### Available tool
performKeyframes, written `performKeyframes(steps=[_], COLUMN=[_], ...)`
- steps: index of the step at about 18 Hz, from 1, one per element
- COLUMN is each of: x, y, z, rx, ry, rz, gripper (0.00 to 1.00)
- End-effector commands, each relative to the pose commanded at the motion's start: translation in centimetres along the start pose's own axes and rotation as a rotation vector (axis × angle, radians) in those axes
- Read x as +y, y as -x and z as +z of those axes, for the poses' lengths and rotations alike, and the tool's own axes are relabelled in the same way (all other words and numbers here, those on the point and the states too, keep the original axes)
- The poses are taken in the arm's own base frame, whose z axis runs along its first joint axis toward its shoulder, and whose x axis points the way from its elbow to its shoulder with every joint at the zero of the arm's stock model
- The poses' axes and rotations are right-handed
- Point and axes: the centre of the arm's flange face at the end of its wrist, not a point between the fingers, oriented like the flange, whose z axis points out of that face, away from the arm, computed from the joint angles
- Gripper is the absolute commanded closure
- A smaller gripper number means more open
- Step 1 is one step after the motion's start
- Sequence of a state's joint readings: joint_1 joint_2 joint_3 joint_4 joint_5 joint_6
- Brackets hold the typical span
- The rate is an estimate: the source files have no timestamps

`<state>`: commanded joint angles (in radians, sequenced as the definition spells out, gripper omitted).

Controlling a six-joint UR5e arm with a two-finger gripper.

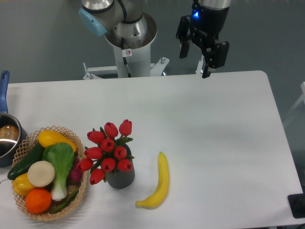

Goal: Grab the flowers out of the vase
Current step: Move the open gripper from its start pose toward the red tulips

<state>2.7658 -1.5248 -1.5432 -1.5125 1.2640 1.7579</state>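
We see only the lower wall of the vase [120, 180]; the flowers [107, 150] cover its rim and their own stems. The pot [7, 138] is cut by the left edge. The arm [116, 19] runs off the top. In the basket [50, 171], vegetables overlap and hide a purple one. A dark object [297, 206] is clipped at the right edge.

The arm [125, 24] is silver-grey metal tubing with a pale blue joint cap; its round base carries a small red-and-white sticker; the black gripper [194, 59] has 2 dark fingers and a glowing blue light.
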Motion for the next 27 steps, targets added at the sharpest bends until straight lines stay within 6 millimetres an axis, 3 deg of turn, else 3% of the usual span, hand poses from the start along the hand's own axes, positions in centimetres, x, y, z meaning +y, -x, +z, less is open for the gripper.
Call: performKeyframes(steps=[5, 10, 13, 15, 21, 24, 27], x=[-0.8, -2.0, -1.3, -1.0, 3.0, 3.4, 2.4], y=[0.0, -0.4, -0.7, -0.6, 0.8, 0.6, -0.6], z=[0.6, 1.7, 2.8, 2.6, 0.2, 0.3, 1.0], rx=[-0.027, -0.078, -0.124, -0.128, -0.177, -0.140, -0.114], ry=[-0.086, -0.249, -0.256, -0.277, -0.513, -0.667, -0.704], rz=[-0.017, -0.239, -0.264, -0.275, -0.425, -0.558, -0.589], gripper=[0.00, 0.00, 0.00, 0.00, 0.00, 0.00, 0.00])
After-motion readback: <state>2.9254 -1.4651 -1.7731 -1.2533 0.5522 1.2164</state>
